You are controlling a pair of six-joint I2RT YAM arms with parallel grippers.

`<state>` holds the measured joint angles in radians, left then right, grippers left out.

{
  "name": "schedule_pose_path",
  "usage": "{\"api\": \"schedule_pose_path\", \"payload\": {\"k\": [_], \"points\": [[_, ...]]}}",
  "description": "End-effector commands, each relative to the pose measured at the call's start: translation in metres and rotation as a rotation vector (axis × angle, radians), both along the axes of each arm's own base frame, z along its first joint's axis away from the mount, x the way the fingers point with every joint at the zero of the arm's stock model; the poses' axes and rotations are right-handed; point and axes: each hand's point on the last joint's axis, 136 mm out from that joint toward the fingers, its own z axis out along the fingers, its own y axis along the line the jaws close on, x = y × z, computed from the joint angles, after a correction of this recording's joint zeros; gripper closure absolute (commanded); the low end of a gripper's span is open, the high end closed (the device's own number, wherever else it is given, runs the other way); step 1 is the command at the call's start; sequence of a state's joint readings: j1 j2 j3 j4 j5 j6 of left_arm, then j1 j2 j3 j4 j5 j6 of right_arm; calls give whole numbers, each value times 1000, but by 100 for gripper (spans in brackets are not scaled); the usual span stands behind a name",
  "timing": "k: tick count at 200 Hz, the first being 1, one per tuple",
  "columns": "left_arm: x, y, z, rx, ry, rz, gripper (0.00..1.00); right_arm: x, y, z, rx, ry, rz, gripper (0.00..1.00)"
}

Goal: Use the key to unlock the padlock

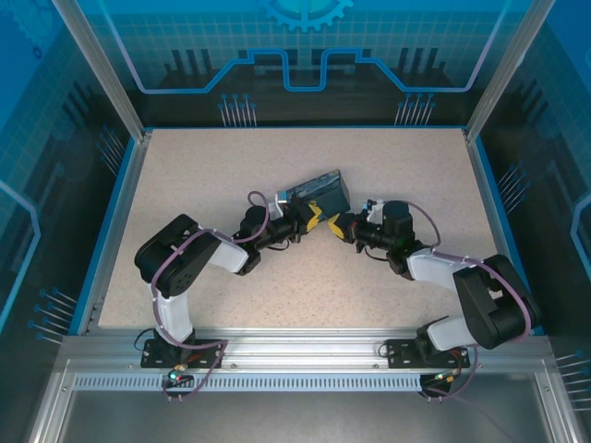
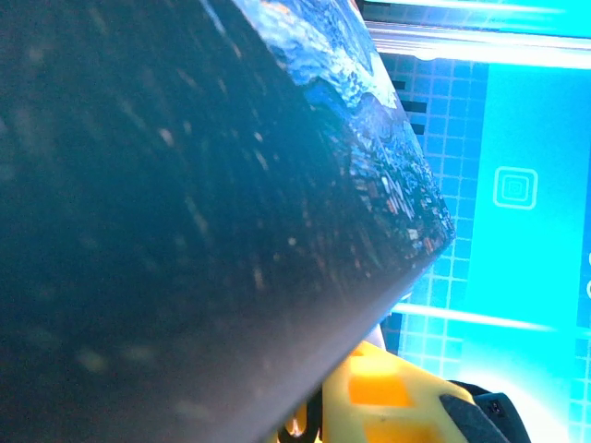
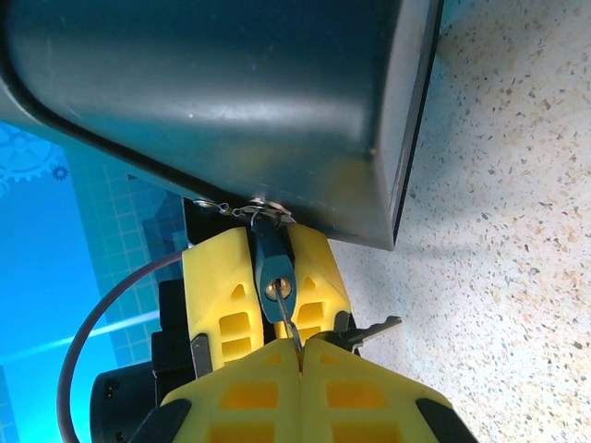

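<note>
The left gripper (image 1: 312, 218) clamps the tilted padlock (image 1: 319, 191) at mid-table (image 1: 203, 166), while the right gripper (image 3: 300, 355), fingers pressed together, pinches the key (image 3: 374, 329) crosswise — so skewed, it could miss the keyhole or slip out.

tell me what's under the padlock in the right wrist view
A blue tab sticks out below the padlock, held by the left gripper. The padlock is held clear of the table.
</note>
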<state>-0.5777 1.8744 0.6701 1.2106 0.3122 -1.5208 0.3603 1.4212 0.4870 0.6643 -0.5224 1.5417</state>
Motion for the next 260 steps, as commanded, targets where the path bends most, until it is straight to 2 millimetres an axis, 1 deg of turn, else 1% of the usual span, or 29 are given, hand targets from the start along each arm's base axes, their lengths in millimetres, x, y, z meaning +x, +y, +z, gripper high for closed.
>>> {"api": "schedule_pose_path", "payload": {"k": [1, 58, 106, 157, 183, 227, 251, 260], "points": [[4, 0, 31, -72, -84, -2, 100, 8, 7, 11, 13, -35, 1, 100], [3, -1, 31, -77, -84, -6, 100, 10, 8, 11, 14, -36, -1, 100], [1, -7, 29, -78, -79, -22, 100, 14, 11, 13, 2, -57, 18, 100], [-1, -9, 28, -76, -79, -29, 100, 15, 15, 5, -67, -85, 65, 100], [-2, -12, 26, -73, -76, -36, 100, 22, 20, 4, -43, -102, 79, 100], [-6, -21, 20, -66, -64, -57, 100, 37, 29, 10, -11, -127, 90, 100], [-12, -28, 13, -58, -53, -76, 100, 46, 32, 8, -15, -119, 84, 100], [-14, -31, 11, -56, -48, -82, 100, 48, 32, 3, -25, -107, 81, 100]]}}
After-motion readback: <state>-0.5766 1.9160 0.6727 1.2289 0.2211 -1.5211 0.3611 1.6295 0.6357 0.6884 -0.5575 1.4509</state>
